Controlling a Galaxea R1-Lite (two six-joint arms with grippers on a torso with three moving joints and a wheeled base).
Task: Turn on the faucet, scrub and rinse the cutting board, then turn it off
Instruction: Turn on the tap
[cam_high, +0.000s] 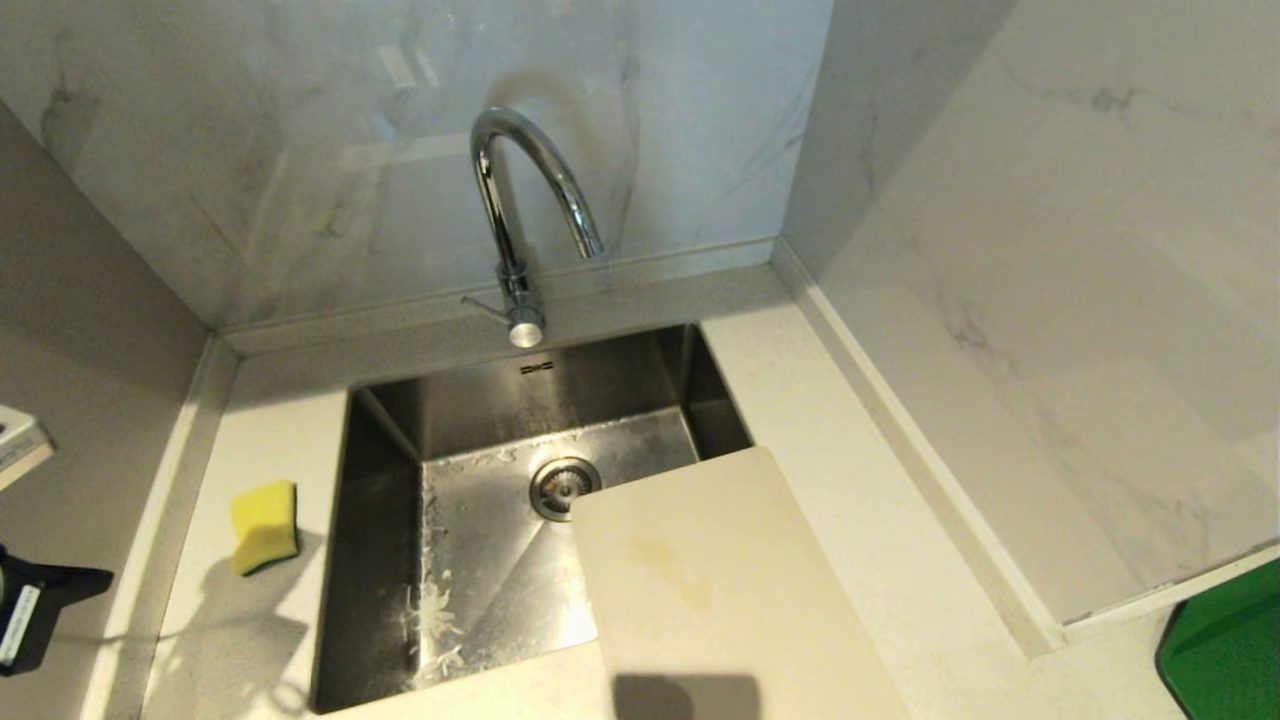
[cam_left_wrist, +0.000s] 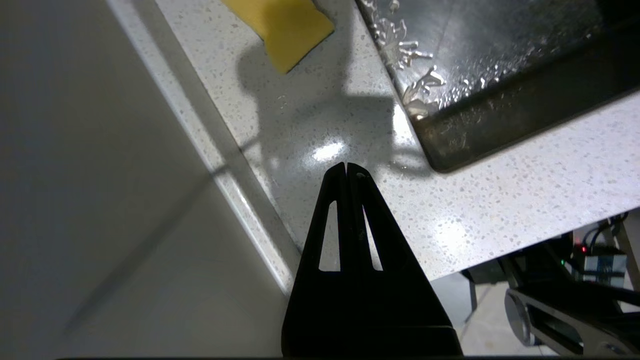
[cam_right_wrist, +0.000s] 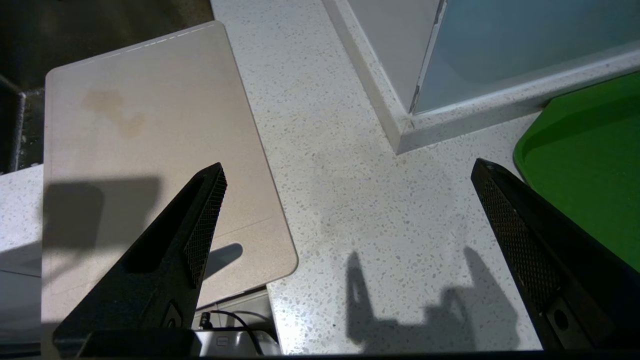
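Hovering with fingers pinched together and holding nothing: left gripper (cam_left_wrist: 347, 167), over the speckled countertop (cam_left_wrist: 500, 210) near the front left corner of the steel sink (cam_high: 470, 540). Lying just beyond it, on the counter left of the basin: yellow-and-green sponge (cam_high: 264, 526). Standing dry and apparently off behind the sink, thin side lever pointing left: chrome gooseneck faucet (cam_high: 520, 220). Resting tilted over the basin's right front corner, far end reaching almost to the drain (cam_high: 564, 487), yellowish stain facing up: cream cutting board (cam_high: 710, 590). Hanging spread wide and empty above the board's near corner and the counter beside it: right gripper (cam_right_wrist: 345, 172). Sitting at far right: green tray (cam_right_wrist: 590, 165).

Judging the task barely beginning, grasping the sponge being the step in hand. Calling next for reaching the left gripper open and down onto the sponge. Leaving little room: side walls closing in both flanks, backsplash crowding the lever. Offering free passage: open basin in the middle.
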